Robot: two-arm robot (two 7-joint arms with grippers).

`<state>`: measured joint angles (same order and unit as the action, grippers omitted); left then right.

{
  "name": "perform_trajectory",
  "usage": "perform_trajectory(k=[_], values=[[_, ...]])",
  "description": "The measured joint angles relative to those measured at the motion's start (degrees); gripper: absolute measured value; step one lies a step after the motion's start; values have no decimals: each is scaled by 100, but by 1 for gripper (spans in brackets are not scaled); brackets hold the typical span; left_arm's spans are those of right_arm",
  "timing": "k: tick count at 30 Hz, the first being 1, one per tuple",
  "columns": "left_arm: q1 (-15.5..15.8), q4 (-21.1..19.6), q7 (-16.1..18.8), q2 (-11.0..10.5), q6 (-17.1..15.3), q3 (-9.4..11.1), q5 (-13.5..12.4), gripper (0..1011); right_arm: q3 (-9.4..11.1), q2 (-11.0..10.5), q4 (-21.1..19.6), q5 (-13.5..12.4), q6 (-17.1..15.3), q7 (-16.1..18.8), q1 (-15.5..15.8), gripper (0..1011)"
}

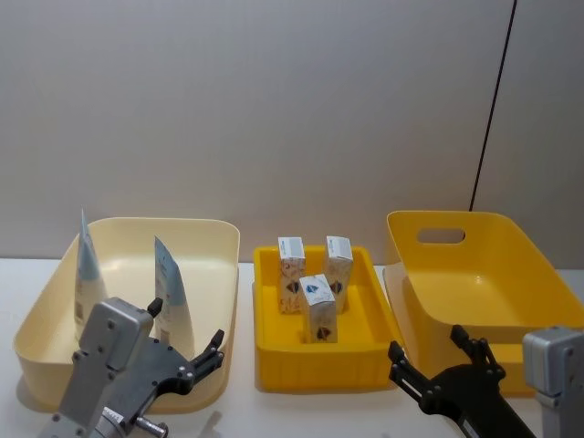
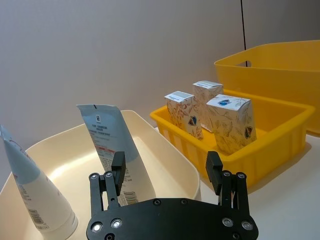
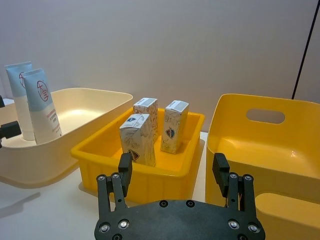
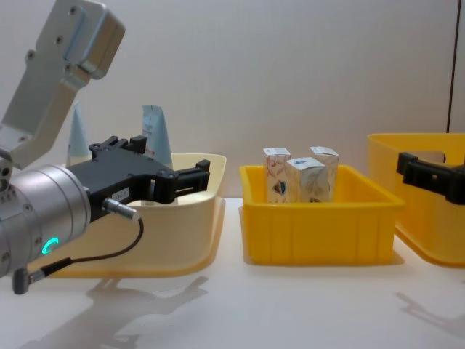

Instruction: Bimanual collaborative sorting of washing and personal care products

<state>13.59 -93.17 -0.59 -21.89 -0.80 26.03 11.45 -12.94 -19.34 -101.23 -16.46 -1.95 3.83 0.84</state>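
My left gripper (image 2: 166, 162) hangs wide open and empty left of the yellow tray (image 1: 319, 370) holding three white cartons (image 1: 318, 306); my right gripper (image 3: 172, 162) likewise, right of it.

We held our left gripper (image 1: 187, 327) at seven o'clock, jaws spread wide. Our right gripper (image 1: 425, 342) hovered at five o'clock, likewise parted.

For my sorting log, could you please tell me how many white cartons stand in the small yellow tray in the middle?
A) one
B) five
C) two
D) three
D: three white cartons stand upright inside the middle yellow tray, two at the back and one in front.
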Motion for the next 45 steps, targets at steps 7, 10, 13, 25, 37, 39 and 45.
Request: perform_trajectory(k=[7,10,13,25,37,39,45], values=[[0,0,-4,-1,1,0,3,1003,0,0,0,0,0,0,0,1003],[0,0,-4,-1,1,0,4,1003,0,0,0,0,0,0,0,1004],[0,0,-4,-1,1,0,4,1003,0,0,0,0,0,0,0,1004],[0,0,-4,-1,0,0,3,1003,0,0,0,0,0,0,0,1003],[0,-1,-4,-1,0,0,3,1003,0,0,0,0,0,0,0,1003],[0,-1,-4,-1,0,0,3,1003,0,0,0,0,0,0,0,1003],[0,-1,-3,-1,0,0,3,1003,0,0,0,0,0,0,0,1004]])
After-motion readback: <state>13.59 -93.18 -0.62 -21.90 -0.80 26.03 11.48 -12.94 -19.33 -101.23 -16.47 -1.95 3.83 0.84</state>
